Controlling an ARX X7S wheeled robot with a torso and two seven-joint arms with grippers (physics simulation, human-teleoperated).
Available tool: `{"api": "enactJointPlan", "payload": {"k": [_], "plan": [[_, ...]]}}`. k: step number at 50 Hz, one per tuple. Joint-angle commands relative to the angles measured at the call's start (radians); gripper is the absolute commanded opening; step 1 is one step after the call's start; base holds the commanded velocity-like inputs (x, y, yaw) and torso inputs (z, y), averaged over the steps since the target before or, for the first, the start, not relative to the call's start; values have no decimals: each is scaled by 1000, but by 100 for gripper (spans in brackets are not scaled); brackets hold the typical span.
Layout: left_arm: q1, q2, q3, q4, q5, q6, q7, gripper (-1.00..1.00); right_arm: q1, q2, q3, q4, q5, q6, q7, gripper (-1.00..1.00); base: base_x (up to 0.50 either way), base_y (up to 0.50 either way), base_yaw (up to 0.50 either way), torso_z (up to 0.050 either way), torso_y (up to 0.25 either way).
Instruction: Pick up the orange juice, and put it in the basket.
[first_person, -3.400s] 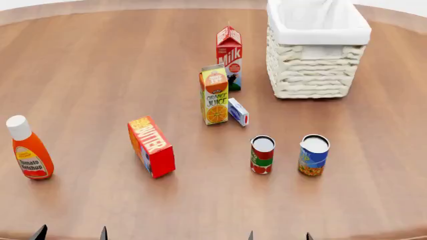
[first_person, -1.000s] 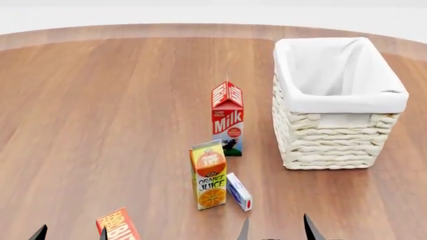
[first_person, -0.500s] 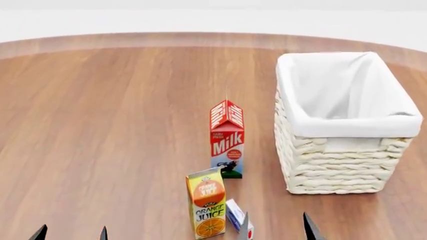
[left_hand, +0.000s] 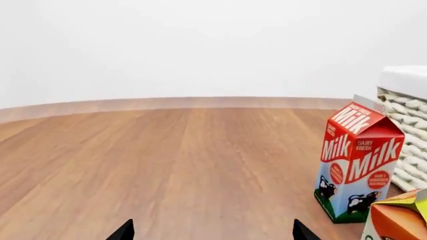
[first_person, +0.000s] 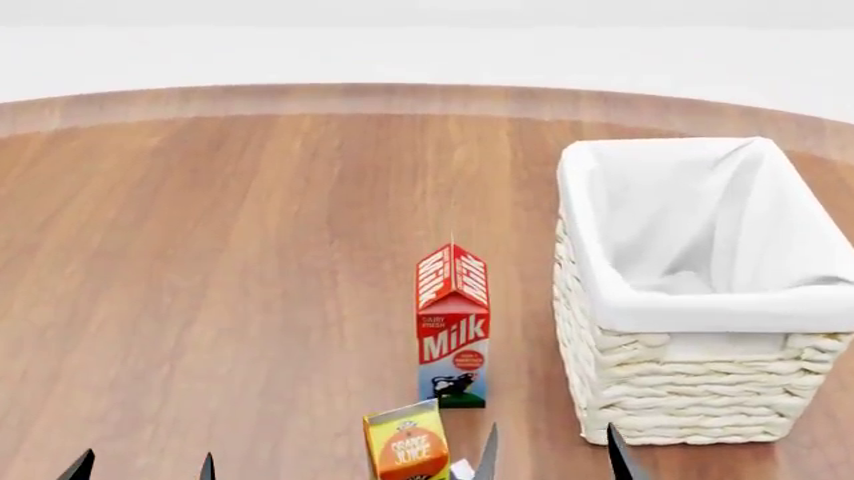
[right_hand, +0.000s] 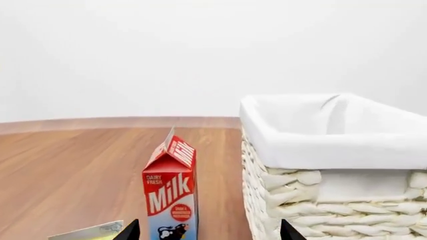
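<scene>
The orange juice carton (first_person: 407, 447) shows only its yellow gable top and orange circle at the bottom edge of the head view, in front of the red Milk carton (first_person: 453, 326). Its top corner also shows in the left wrist view (left_hand: 398, 222) and the right wrist view (right_hand: 90, 231). The cream wicker basket (first_person: 694, 400) with white lining stands at the right, empty; it shows in the right wrist view (right_hand: 333, 200) too. My left gripper (first_person: 140, 468) and right gripper (first_person: 550, 455) show only dark fingertips, spread wide and empty. The right one is just right of the juice.
The round wooden table (first_person: 227, 250) stretches far to the back and left. A small white box corner (first_person: 462, 468) peeks beside the juice. The Milk carton stands between the juice and the basket's near-left corner.
The view has tilted up: juice, Milk carton and basket have slid down the head view, and the juice is now mostly cut off. The ketchup, butter box and cans have left view.
</scene>
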Motion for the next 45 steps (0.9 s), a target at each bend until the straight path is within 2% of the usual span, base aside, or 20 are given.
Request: {"api": "enactJointPlan", "payload": {"k": [1,23,29,30,31,45], "plan": [[-1,-5,7,0,-5,2,-6,100,-1,7,-5,-6,7,1,7,100,219,0,0,0,0],[-3,-15,18,-1,-15,4,-17,100,-8,14,-22,21,8,-32,12,100,218,0,0,0,0],[-4,-17,21,-2,-17,5,-20,100,-77,32,-64,-112,-4,1,20,100,0,0,0,0,2],[-4,-17,22,-2,-18,5,-21,100,-199,60,-119,-262,-23,11,16,100,0,0,0,0,0],[-4,-18,23,-2,-18,6,-21,100,-203,62,-121,-286,-23,12,17,100,0,0,0,0,0],[-5,-23,29,-2,-23,7,-27,100,-247,79,-155,-315,-34,-13,22,100,0,0,0,0,0]]}}
